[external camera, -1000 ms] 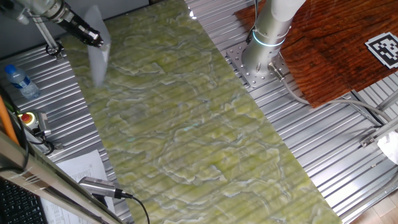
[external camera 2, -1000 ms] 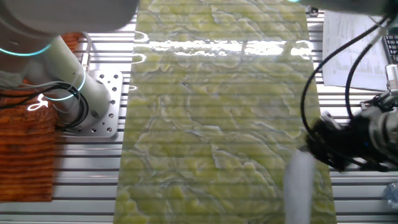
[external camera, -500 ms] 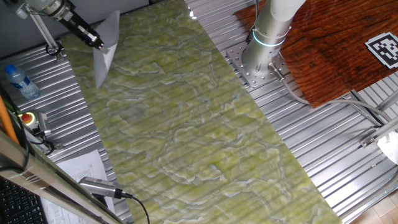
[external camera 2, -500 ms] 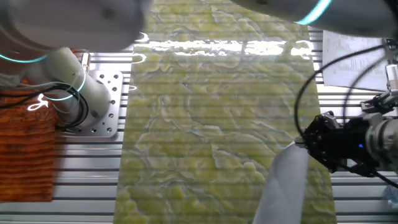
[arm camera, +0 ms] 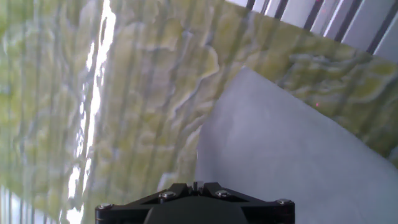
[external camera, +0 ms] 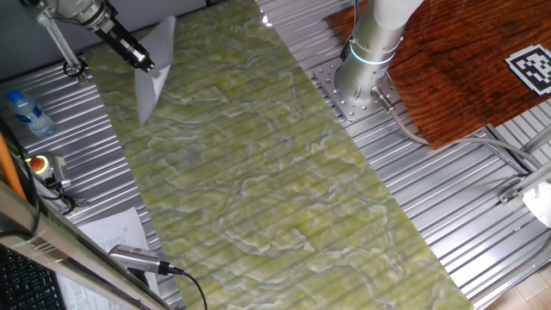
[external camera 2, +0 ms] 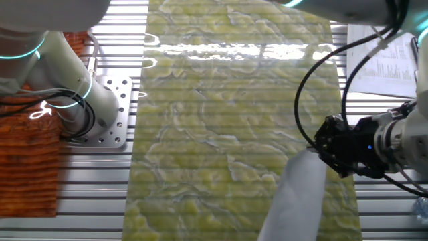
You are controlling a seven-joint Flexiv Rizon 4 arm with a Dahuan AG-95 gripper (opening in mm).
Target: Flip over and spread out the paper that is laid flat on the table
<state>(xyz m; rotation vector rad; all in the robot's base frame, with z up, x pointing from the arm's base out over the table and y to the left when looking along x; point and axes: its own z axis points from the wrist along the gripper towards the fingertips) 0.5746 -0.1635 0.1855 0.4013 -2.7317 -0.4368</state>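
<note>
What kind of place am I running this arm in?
Likely a robotics lab bench: a ribbed silver metal surface carries the arm's bolted base, a black-and-white square fiducial marker lies on the reddish-brown wood panel, and cables run nearby.

paper (external camera: 155,65): plain white, blank thin sheet
state: lifted off the desk (external camera: 258,172), pinched at one edge by the end effector (external camera: 145,62)
pose: hangs slanted, its free end drooping toward the surface
place: over one end of the desk, near a long edge
desk: long, green-yellow marbled stone pattern with whitish veins
</note>
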